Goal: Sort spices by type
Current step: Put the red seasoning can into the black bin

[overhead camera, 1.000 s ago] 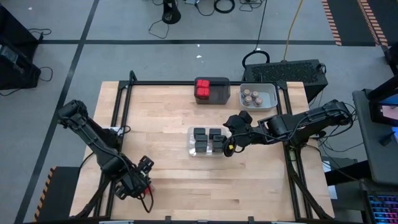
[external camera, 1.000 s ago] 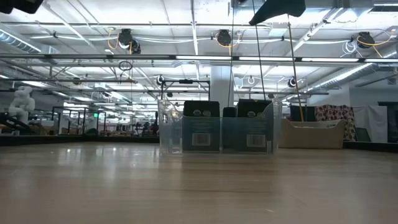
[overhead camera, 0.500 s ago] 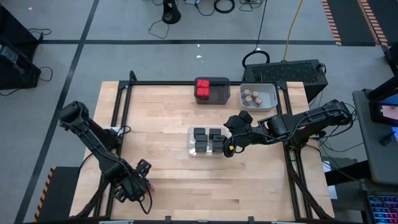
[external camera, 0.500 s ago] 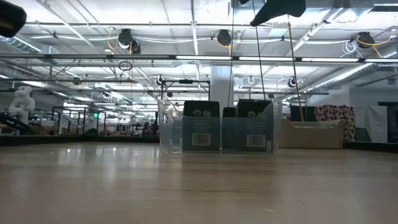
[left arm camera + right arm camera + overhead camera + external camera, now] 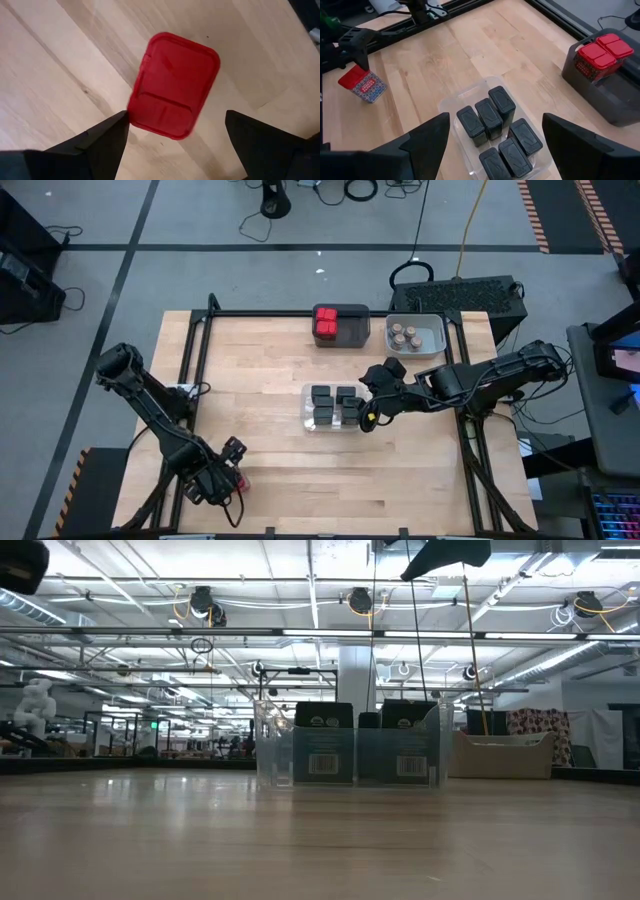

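At the near left corner of the desk [image 5: 270, 370], the left claw [image 5: 232, 478] was held wide, pointing down over a lone red-topped box [image 5: 173, 85]. In the left wrist view the box stood upright on the wood between the two fingers [image 5: 102, 142], and no finger was seen to touch it. In the right wrist view the same box [image 5: 362, 84] was seen far off beside that claw.

At the middle of the desk a clear bin [image 5: 333, 408] was set, with six black boxes [image 5: 495, 129] standing in it in two rows. Just right of it the right claw [image 5: 362, 412] was held wide and empty, above the bin's right edge.

Along the far edge, a dark grey bin [image 5: 340, 325] held red-topped boxes [image 5: 327, 326] in its left part. Just to its right, a light grey bin [image 5: 415, 333] held round tan-lidded jars [image 5: 404, 334].
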